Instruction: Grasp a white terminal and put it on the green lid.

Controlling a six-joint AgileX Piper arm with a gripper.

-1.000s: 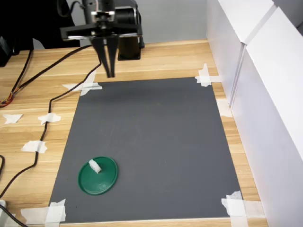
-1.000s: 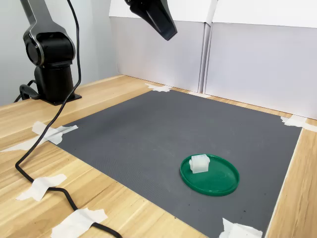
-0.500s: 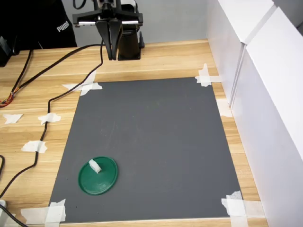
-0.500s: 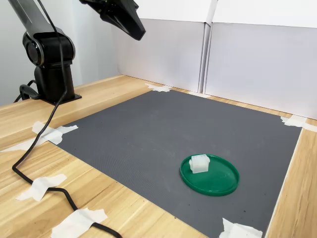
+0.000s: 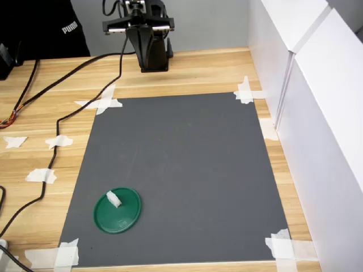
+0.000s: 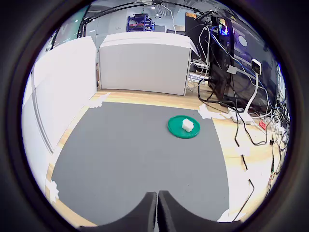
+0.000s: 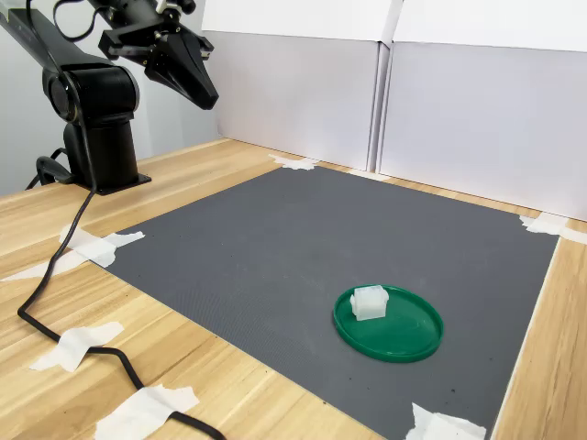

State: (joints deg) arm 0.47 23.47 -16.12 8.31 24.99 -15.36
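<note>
Gripper [image 7: 204, 95] sits high by the arm base at the second exterior view's left, fingers pressed together, carrying nothing (well apart from the work). Further right, terminal [image 7: 370, 302] rests on the lid [image 7: 404, 335], near its edge, so placement looks done.

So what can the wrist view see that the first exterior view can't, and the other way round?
Only the wrist view shows the room past the table: a stand of black equipment with hanging cables, and the gripper from behind, fingertips together. The first exterior view, unlike the wrist view, shows the arm's black base on the wood and a dark garment at the table's far edge. Both show the grey mat, the green lid with the white terminal resting on it, the white panels and the tape scraps on the mat's corners.
</note>
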